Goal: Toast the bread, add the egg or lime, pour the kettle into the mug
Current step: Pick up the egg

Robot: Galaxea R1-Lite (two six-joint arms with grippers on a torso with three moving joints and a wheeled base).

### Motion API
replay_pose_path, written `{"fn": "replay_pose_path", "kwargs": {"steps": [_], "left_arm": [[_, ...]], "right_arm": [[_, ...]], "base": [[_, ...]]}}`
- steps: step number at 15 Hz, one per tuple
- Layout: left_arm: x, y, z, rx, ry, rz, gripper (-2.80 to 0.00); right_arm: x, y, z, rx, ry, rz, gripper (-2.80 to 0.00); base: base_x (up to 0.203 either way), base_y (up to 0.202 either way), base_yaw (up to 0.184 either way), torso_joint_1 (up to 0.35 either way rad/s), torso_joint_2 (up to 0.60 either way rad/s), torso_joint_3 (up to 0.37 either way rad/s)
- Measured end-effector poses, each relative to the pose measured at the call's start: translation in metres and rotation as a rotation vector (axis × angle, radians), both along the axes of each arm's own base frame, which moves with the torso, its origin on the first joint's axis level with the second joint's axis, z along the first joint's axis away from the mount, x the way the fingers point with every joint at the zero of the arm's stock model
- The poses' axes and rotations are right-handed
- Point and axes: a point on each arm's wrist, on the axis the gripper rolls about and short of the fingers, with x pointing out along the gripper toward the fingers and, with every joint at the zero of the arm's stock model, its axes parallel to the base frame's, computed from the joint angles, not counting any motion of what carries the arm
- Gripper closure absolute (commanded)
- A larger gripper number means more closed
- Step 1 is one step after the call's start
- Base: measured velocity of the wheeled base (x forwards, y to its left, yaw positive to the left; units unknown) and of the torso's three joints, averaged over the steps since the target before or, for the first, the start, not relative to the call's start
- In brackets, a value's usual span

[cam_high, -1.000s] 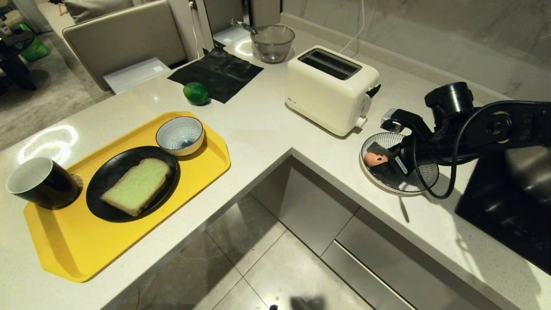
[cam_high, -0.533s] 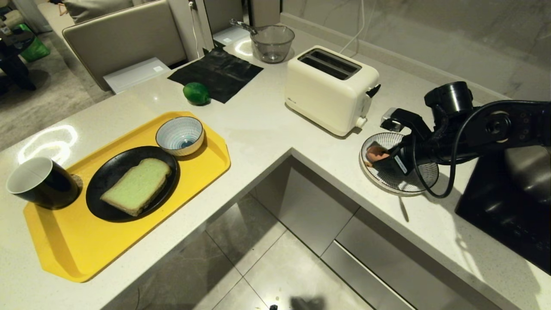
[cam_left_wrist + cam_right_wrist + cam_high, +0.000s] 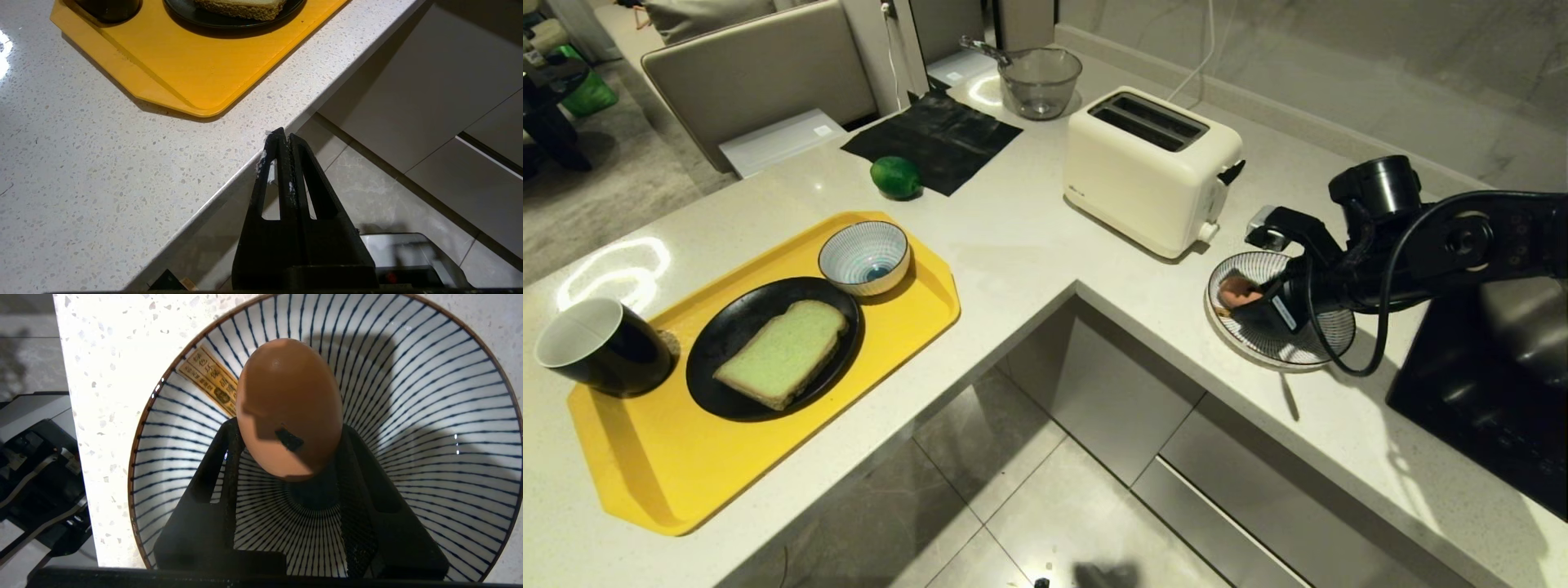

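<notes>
The pale orange egg (image 3: 290,408) with a small dark mark sits in a blue-striped dish (image 3: 1282,347) on the right counter. My right gripper (image 3: 290,428) is shut on the egg (image 3: 1240,291), one finger on each side. The greenish bread (image 3: 784,351) lies on a black plate (image 3: 727,343), and the black mug (image 3: 600,347) stands at the yellow tray's (image 3: 686,465) left corner. The lime (image 3: 895,176) rests by a black mat. My left gripper (image 3: 284,136) hangs shut and empty below the counter edge, near the tray's corner. The kettle is out of view.
A cream toaster (image 3: 1147,171) stands behind the striped dish, slots up. A small striped bowl (image 3: 863,257) sits on the tray. A glass bowl (image 3: 1039,82) and black mat (image 3: 931,139) are at the back. A black cooktop (image 3: 1486,408) lies far right.
My right gripper's fingers have closed in on the egg, which shifted slightly in the dish. The arm itself and everything else stayed put.
</notes>
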Motion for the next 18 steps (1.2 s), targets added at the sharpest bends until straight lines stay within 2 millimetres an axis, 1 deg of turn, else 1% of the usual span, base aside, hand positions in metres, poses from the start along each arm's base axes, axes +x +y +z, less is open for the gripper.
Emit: {"fn": "replay_pose_path", "kwargs": {"steps": [2, 11, 18], "left_arm": [[0.0, 0.0, 0.0, 0.0, 0.0, 0.0, 0.0], [0.0, 0.0, 0.0, 0.0, 0.0, -0.001, 0.0], [0.0, 0.0, 0.0, 0.0, 0.0, -0.001, 0.0]], "right_arm": [[-0.001, -0.004, 0.0, -0.001, 0.004, -0.009, 0.0], [-0.007, -0.019, 0.012, 0.004, -0.027, -0.048, 0.0], [-0.012, -0.023, 0.001, -0.058, 0.011, -0.11, 0.0]], "base": [[0.0, 0.0, 0.0, 0.0, 0.0, 0.0], [0.0, 0.0, 0.0, 0.0, 0.0, 0.0], [0.0, 0.0, 0.0, 0.0, 0.0, 0.0]]}}
